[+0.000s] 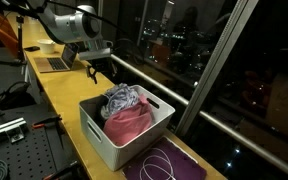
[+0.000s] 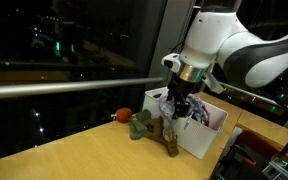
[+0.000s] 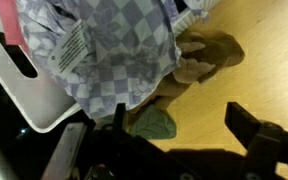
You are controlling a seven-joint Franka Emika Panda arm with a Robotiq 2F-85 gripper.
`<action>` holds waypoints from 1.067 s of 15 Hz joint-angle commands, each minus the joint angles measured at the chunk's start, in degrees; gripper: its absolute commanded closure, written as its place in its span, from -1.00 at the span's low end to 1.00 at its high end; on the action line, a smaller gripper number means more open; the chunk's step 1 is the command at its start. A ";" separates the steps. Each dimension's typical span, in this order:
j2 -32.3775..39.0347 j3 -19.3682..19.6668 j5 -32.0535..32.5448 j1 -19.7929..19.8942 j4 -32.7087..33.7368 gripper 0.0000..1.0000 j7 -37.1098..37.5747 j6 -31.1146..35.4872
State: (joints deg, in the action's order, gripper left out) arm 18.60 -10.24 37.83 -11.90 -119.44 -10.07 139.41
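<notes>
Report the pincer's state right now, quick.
Pincer: open, jaws wide apart, holding nothing, above the green cloth item beside the white bin.

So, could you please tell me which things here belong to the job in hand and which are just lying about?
In hand: end effector, open; brown cloth; green cloth; bin; checked cloth.
Lying about: laptop; purple mat; red ball.
</notes>
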 commanded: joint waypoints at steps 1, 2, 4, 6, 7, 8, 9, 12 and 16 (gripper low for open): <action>6.18 1.51 2.85 -1.76 4.30 -1.00 -0.30 -0.53; 7.41 1.67 3.25 -1.96 4.91 -1.00 -0.32 -0.65; 9.74 1.86 3.29 -2.33 6.54 -1.00 -0.57 -1.05; 11.65 2.08 3.29 -2.75 7.80 -1.00 -0.58 -1.19; 12.46 2.21 3.36 -2.93 8.04 -1.00 -0.49 -1.13; 13.34 2.41 3.41 -3.14 8.47 -1.00 -0.41 -1.20; 13.92 2.61 3.46 -3.30 8.46 -1.00 -0.34 -1.12; 15.74 3.74 4.31 -3.69 8.26 -1.00 -0.02 -0.97; 17.08 5.13 5.56 -3.33 8.37 -1.00 0.06 -1.12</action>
State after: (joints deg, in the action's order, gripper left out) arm 34.66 -6.68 41.65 -14.49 -112.36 -10.09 139.22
